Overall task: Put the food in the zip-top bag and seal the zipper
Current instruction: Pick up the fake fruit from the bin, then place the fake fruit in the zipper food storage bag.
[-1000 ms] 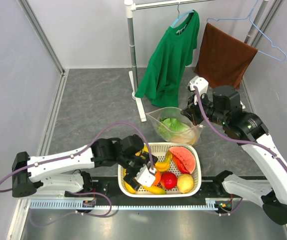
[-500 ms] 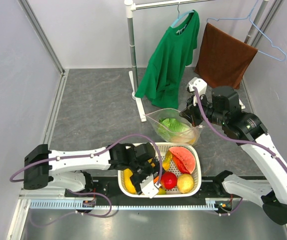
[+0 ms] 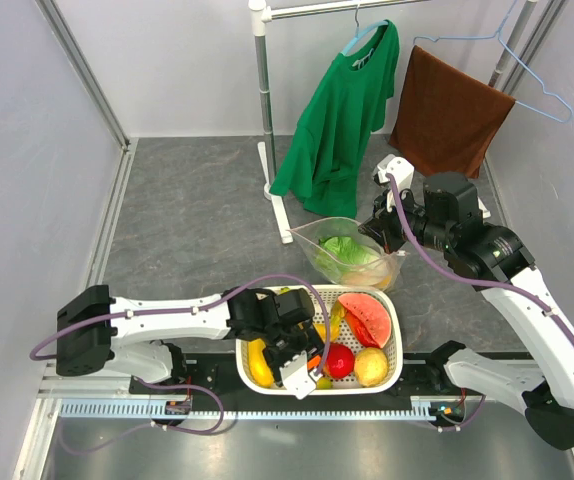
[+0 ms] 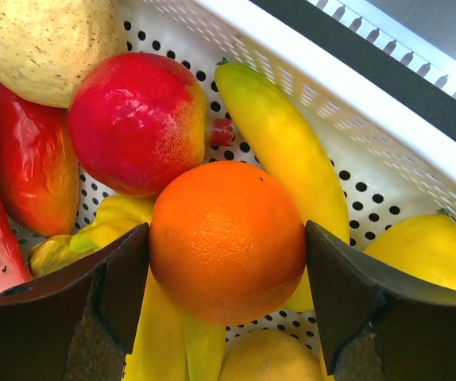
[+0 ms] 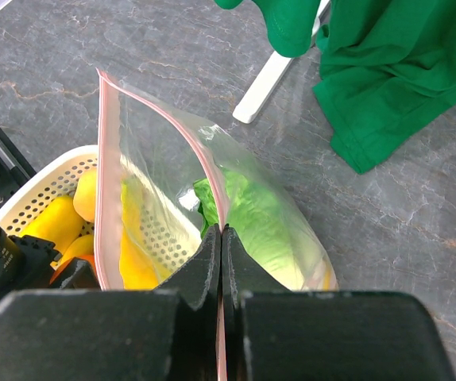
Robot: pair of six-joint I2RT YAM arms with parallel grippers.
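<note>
left gripper [image 4: 226, 270]: down inside the near left part of the basket, fingers [image 4: 121, 278] spread apart
orange [image 4: 226, 242]: sits right between the two fingers, one inner face at its left side and one at its right, both right up against the skin; cannot tell if they press on it or just touch
orange support: lies on top of the bananas [image 4: 287, 151], red fruit [image 4: 137, 119] beside it on the right side
basket [image 3: 399, 345]: white, perforated, at the near edge of the table [image 3: 187, 220] between the two arm bases
yellow fruit [image 3: 371, 366]: round, pale, in the near right corner of the basket, just right of the red fruit
watermelon slice [image 3: 365, 318]: far right part of the basket
zip-top bag [image 3: 352, 235]: just beyond the basket's far rim, held up with its mouth gaping open
zipper [image 5: 105, 159]: pink strip around the open mouth, unsealed
right gripper [image 5: 222, 238]: fingers pressed together, pinching the right side of the bag's mouth at the zipper
lettuce [image 5: 252, 214]: inside the bag, low down; something yellowish next to it, cannot tell what
far back: green shirt [image 3: 342, 110] and brown towel [image 3: 447, 110] hanging on hangers behind the bag
</note>
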